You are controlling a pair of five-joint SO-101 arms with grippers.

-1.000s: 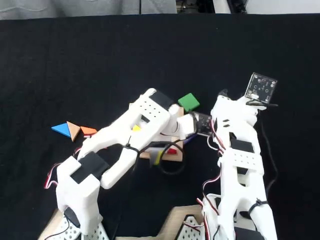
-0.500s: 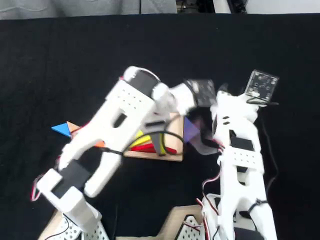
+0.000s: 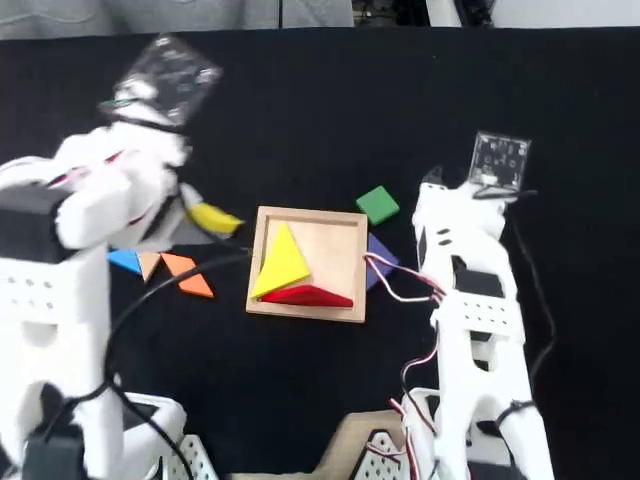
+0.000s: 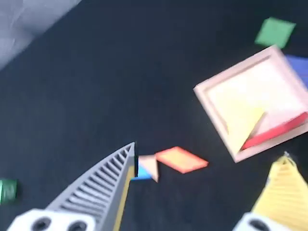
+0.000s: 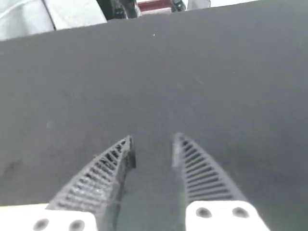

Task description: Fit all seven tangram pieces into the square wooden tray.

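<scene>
The left gripper [image 4: 210, 150], jaws apart and empty, is the nearer. In the high view, the orange parallelogram [image 3: 188, 275] lies at its 6 o'clock, long axis 10-to-4. The square wooden tray [image 3: 310, 213] is at the parallelogram's 3 o'clock. The right gripper [image 5: 151, 144] is also apart and empty.

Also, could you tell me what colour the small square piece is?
The square piece is green, clearest in the high view.

Robotics lab test bench
Black-clothed worktop [image 3: 300, 110] carries white servo arms [image 3: 470, 310] with bare wiring [image 3: 395, 282]; equipment [image 3: 460, 10] crowds the frame's upper right.
</scene>
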